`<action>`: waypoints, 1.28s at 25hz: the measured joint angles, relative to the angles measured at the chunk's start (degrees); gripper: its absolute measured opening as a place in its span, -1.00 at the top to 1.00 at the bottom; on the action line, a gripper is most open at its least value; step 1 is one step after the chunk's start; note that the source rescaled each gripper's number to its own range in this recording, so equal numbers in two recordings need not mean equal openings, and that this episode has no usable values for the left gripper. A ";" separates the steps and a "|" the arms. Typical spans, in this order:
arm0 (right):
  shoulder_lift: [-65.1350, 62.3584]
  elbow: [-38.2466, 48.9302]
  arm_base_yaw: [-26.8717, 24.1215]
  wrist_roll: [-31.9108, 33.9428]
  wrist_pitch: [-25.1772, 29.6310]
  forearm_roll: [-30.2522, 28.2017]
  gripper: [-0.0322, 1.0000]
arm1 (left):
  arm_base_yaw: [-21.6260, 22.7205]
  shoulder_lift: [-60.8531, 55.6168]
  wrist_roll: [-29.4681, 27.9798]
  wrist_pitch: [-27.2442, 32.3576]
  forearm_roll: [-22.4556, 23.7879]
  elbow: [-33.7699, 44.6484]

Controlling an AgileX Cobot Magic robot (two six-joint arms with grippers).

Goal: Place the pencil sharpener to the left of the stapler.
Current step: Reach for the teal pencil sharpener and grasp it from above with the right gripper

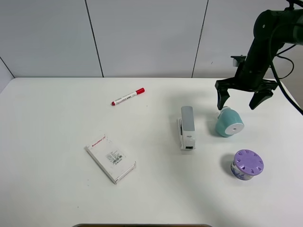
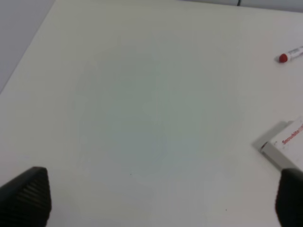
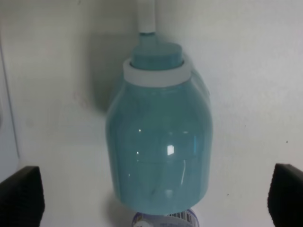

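Right jaws: spread wide, gripping nothing, hanging over the bench with the pencil sharpener in line with the gap and just nearer the camera than the tips. In the right wrist view only the two dark fingertips show, cut off at the frame's corners, and the pencil sharpener lies on its side between them, touching neither. It is teal, with its white collar and small white knob at the far end, and its flat white face is hidden in that view. Stapler: grey and white, lying flat outside the right jaws' span on the side toward the bench's middle, near the sharpener but apart from it. A pale strip at the edge of the right wrist view may be the stapler; too little shows to tell. Purple lidded container: beyond the sharpener's white face, away from the right jaws; in the right wrist view only a sliver of it shows, cut off at the frame edge. Left jaws: also wide apart and empty over bare bench, with the ribbed fingertips cropped at the corners; that arm lies outside the high view. White box: one corner in sight near one left fingertip, its print unreadable. Red-capped marker: farther out, cut by the frame.
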 joint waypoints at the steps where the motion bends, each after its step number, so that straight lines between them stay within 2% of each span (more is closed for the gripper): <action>1: 0.00 0.00 0.00 -0.36 0.00 0.00 -1.00 | 0.00 0.00 0.00 0.00 0.00 0.00; 14: 0.12 0.00 0.00 -3.89 0.00 -0.05 -1.00 | 0.00 0.00 0.00 0.00 0.00 0.00; 32: 9.08 0.00 0.00 -4.33 -1.90 -0.16 -1.00 | 0.00 0.00 0.00 0.00 0.00 0.00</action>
